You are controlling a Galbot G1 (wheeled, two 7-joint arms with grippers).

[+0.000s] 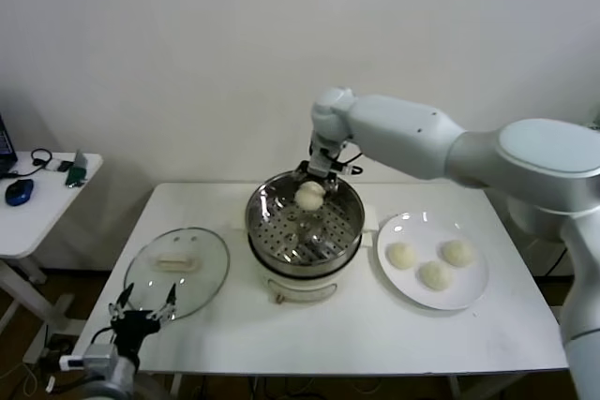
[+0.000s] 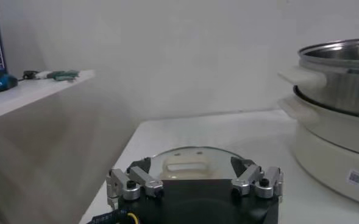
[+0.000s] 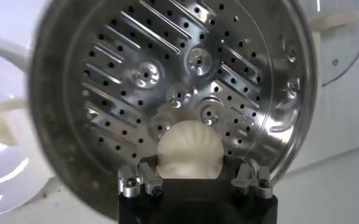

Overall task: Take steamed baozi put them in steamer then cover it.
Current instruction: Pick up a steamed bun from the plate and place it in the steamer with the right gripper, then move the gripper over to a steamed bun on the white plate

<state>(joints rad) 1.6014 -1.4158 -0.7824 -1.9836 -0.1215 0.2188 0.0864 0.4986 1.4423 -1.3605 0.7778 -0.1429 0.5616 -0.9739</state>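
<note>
The right tool [image 1: 312,186] grips 1 baozi [image 1: 310,195] above the steamer [image 1: 349,225], near its far rim. 3 more baozi [image 1: 433,274] lie on the white plate [image 1: 398,224] beside it. The left tool [image 1: 142,311], spread wide, idles at the surface's [image 1: 375,325] near edge by the glass cover [image 1: 178,269].
</note>
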